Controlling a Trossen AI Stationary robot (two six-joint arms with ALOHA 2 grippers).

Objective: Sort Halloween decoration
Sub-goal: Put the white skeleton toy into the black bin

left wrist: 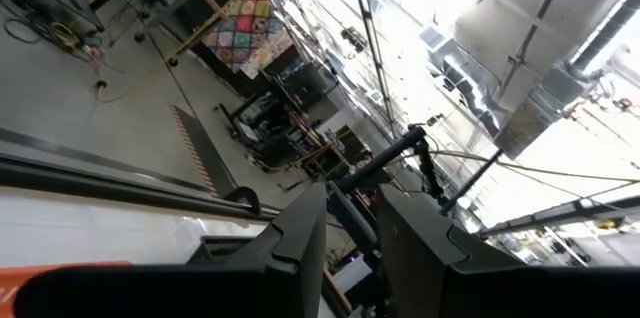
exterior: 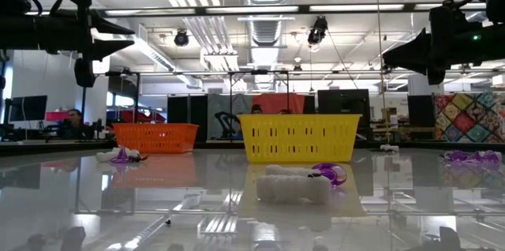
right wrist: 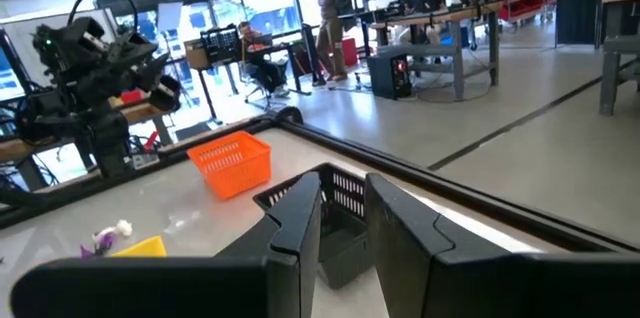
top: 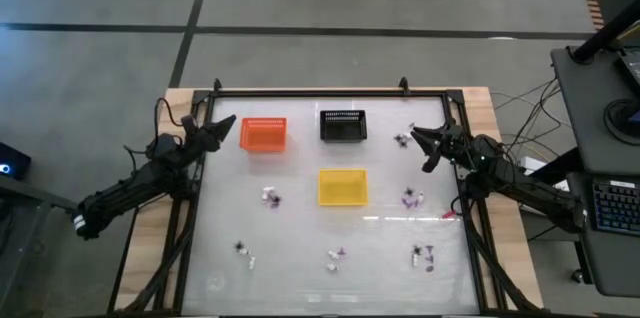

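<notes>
The white bench (top: 300, 248) carries three baskets between the two raised grippers: an orange basket (top: 264, 134) just beside the left gripper (top: 226, 123), a black basket (top: 342, 125) farther toward the right gripper (top: 418, 136), and a yellow basket (top: 342, 186) nearer the front. Both grippers hang empty, jaws narrowly parted. The Halloween decoration (top: 270, 198) lies scattered in tiny pieces, mostly in front of both jaws.

Orange basket (top: 264, 134), yellow basket (top: 342, 187)
</notes>
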